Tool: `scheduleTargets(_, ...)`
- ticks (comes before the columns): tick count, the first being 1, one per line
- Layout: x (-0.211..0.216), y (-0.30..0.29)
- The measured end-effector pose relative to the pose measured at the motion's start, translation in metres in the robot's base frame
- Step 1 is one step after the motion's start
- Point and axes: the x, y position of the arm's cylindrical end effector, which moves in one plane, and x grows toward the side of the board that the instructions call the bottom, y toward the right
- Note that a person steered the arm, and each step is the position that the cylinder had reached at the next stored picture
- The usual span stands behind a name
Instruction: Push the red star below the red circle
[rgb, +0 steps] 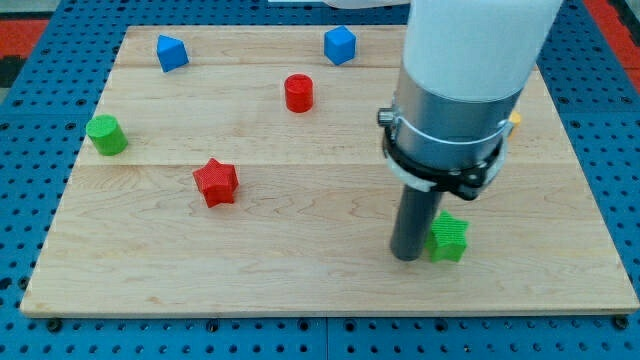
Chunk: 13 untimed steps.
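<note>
Tool tip grips nothing, beside green star block; light, rigid red plastic star block sits left-below red plastic cylinder on wooden tabletop; push its left points, likely spins.

A single camera looks down at a slant on the wooden bench from beyond its near edge, facing its far edge. It sits close: the bench fills the frame, the arm's body cut off above.
</note>
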Motion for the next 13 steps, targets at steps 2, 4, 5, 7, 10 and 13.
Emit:
scheduleTargets(2, -0.013, 0.042)
scheduleTargets(4, -0.019, 0.006)
scheduleTargets(5, -0.08, -0.07)
scheduleTargets(7, -0.129, -0.194)
scheduleTargets(10, -0.111, -0.164)
scheduleTargets(13, -0.031, -0.21)
